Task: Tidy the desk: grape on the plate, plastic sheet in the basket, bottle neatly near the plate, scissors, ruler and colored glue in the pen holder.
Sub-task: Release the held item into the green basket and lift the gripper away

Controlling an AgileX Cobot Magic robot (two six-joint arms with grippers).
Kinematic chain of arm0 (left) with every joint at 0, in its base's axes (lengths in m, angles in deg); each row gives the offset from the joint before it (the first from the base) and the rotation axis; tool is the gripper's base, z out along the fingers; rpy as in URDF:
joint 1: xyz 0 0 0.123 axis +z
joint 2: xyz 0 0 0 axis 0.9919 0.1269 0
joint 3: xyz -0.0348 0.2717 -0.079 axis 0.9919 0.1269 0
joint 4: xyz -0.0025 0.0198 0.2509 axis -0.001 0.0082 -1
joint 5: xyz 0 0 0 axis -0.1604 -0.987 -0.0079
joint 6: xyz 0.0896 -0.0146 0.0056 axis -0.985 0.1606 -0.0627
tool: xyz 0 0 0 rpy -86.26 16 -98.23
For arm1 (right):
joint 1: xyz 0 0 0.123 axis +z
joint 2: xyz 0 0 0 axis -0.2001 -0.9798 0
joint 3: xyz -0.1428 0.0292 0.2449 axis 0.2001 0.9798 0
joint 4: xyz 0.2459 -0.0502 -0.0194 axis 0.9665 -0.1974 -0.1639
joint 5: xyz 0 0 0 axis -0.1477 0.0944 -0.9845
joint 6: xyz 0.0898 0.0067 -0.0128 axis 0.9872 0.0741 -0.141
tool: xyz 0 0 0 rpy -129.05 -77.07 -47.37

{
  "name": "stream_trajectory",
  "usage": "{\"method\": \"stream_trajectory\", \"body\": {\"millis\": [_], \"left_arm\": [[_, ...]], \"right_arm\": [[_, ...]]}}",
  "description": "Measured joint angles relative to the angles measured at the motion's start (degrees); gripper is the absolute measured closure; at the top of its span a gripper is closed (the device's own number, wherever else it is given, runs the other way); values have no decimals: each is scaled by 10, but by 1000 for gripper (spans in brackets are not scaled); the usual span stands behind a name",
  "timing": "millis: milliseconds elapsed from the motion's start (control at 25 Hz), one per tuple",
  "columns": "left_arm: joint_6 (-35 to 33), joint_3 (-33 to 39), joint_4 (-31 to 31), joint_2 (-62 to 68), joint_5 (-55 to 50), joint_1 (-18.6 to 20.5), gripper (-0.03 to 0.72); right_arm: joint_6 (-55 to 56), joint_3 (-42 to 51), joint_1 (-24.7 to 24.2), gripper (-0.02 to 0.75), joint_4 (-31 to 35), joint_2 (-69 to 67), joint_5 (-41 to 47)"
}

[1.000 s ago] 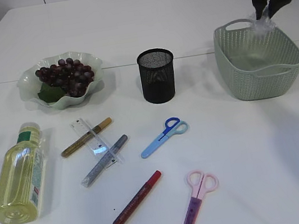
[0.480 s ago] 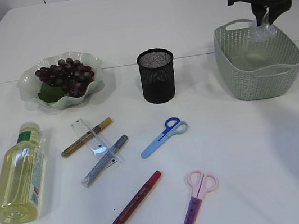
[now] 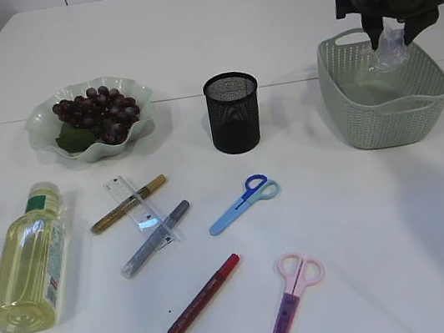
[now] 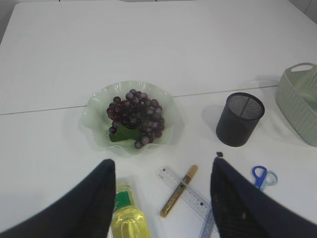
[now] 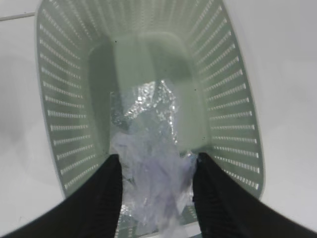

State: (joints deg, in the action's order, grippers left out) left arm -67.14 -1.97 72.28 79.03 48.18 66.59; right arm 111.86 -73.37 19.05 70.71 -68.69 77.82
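Over the basket (image 3: 386, 98) at the tabletop's far right edge, the right gripper (image 5: 154, 171) has its jaws apart, the crumpled plastic sheet (image 5: 148, 148) between them, contact unclear, its lower end cut off, while the left gripper (image 4: 162, 191) stands open.

Plate (image 3: 44, 119) far left, pen holder (image 3: 234, 113) centre, basket (image 3: 386, 111) right; scissors (image 3: 244, 203) before pen holder.
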Motion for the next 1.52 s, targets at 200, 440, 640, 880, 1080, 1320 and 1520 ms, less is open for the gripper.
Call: {"method": "stream_trajectory", "body": {"millis": [200,440,640,880,1080,1320,1520], "left_arm": [[0,0,0,0,0,0,246],[0,0,0,0,0,0,246],[0,0,0,0,0,0,247],[0,0,0,0,-2,0,247],[0,0,0,0,-10,0,248],[0,0,0,-3,-33,0,249],[0,0,0,-14,-37,0,249]], "right_arm": [[0,0,0,354,-16,0,-5],[0,0,0,353,-28,0,-7],[-1,-10,0,353,-17,0,27],[-24,-30,0,353,27,0,81],[-49,-35,0,353,91,0,83],[-99,-35,0,354,180,0,86],[-124,-35,0,353,216,19,87]]}}
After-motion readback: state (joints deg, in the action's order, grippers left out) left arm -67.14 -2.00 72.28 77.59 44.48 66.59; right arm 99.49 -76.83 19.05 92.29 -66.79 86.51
